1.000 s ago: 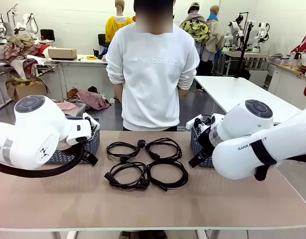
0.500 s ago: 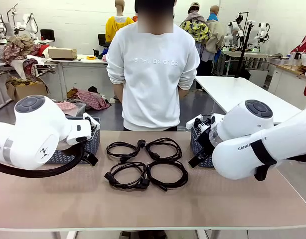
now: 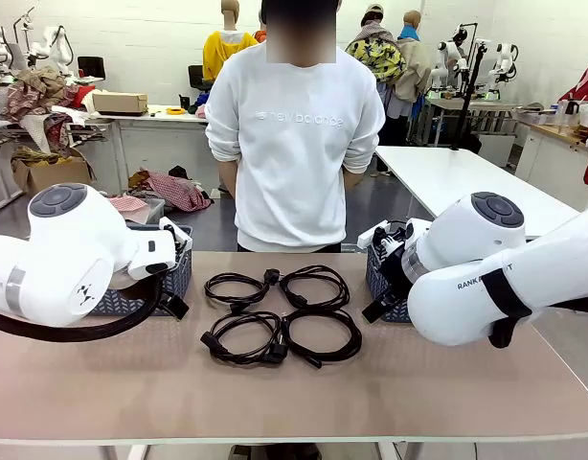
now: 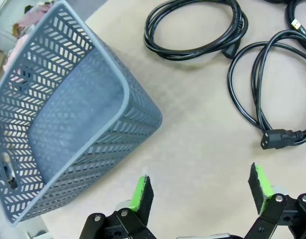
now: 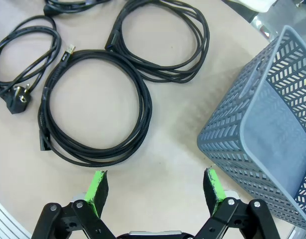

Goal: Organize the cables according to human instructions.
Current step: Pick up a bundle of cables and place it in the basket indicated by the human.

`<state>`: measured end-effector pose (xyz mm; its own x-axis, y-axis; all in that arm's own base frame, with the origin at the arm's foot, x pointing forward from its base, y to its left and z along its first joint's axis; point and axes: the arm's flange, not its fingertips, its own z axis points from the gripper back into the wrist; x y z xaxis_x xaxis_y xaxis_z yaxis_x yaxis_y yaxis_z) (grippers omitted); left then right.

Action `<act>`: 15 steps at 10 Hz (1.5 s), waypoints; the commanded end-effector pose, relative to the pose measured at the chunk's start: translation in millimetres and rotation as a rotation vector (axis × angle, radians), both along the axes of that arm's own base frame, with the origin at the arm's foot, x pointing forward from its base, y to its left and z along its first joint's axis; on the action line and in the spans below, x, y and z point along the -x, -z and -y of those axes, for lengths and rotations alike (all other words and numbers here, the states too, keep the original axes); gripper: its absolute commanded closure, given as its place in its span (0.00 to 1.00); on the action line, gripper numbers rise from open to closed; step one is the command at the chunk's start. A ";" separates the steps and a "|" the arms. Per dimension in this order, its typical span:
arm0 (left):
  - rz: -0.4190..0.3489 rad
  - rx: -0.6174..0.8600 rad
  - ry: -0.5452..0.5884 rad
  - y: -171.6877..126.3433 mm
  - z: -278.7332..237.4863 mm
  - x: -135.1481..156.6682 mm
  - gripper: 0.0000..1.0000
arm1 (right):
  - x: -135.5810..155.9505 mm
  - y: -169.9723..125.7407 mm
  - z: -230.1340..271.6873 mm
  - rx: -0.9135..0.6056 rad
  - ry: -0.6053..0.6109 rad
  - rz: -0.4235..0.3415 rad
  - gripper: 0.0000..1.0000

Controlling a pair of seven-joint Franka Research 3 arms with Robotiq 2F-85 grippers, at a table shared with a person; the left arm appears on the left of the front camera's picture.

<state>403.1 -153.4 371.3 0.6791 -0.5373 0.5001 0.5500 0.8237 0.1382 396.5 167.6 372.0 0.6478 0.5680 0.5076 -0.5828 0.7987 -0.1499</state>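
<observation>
Black cables [image 3: 282,314], four loose coils, lie two by two at the middle of the tan bench [image 3: 294,402], with bare surface toward its near edge. A grey mesh left basket [image 4: 68,124] and right basket [image 5: 272,124] flank them. The left end effector [image 4: 199,181] and right end effector [image 5: 155,180] gape wide, gripping nothing. The person's sweatshirt [image 3: 294,125] reads "new balance"; an arm label [image 3: 481,284] perhaps reads "RANK".

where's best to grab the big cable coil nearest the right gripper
Probably the near rim of the coil, where its loops run bundled side by side. Come straight down from above with the open right gripper, jaws straddling the strands: the coil lies flat on the table.
</observation>
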 end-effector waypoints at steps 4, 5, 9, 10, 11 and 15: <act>0.031 0.060 0.163 -63.7 -38.0 0.1 0.00 | 5.7 -44.5 49.6 -0.090 -0.166 0.045 0.00; 0.031 0.072 0.213 -77.1 -46.5 0.6 0.00 | 7.8 -52.0 58.8 -0.109 -0.205 0.062 0.00; 0.027 0.100 0.391 -110.3 -73.2 -1.0 0.00 | 15.4 -75.6 90.4 -0.162 -0.351 0.107 0.00; 0.042 0.096 0.452 -112.1 -79.3 -3.1 0.00 | 15.6 -78.0 96.7 -0.185 -0.377 0.120 0.00; 0.055 0.104 0.490 -113.7 -86.6 -4.4 0.00 | 16.7 -80.0 104.2 -0.214 -0.402 0.129 0.00; 0.082 0.141 0.520 -116.8 -105.6 -10.8 0.00 | 20.8 -85.8 135.2 -0.291 -0.435 0.180 0.00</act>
